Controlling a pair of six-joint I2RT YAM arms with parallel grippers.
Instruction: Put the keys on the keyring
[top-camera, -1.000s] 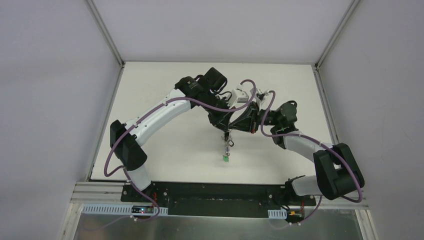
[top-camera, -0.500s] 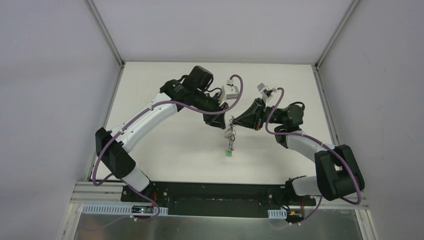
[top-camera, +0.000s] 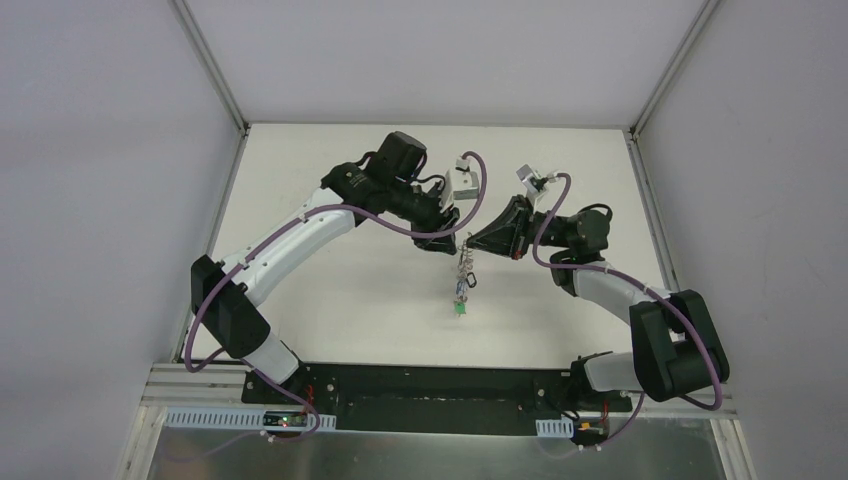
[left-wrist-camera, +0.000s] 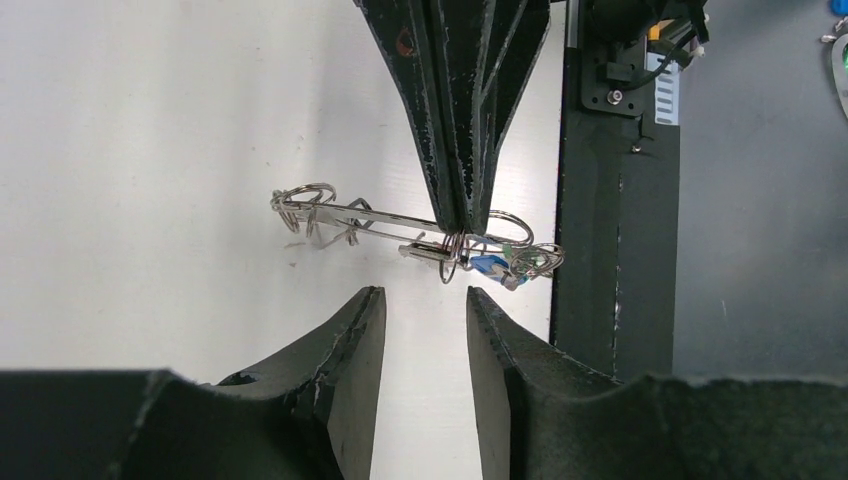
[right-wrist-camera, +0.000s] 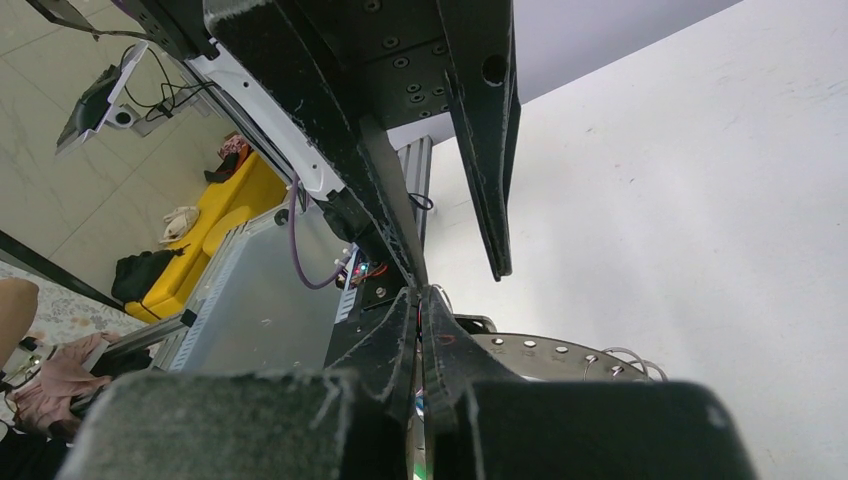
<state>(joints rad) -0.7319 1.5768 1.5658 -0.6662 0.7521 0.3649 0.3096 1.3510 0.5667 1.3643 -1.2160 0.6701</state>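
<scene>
Bright even light, v. faint shadows on table (top-camera: 370, 300), left hand (left-wrist-camera: 425, 297) blurry close-up, wrist cam

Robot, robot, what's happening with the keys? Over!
Left end effector open, empty. Right end effector shut on keyring, keys dangling. Nothing blocking.

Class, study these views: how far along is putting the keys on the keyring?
Done: keys already hang on the keyring. In hand: the right gripper pinches it aloft; the left gripper stands open, apart. Left: whether more keys remain, I cannot tell.
</scene>
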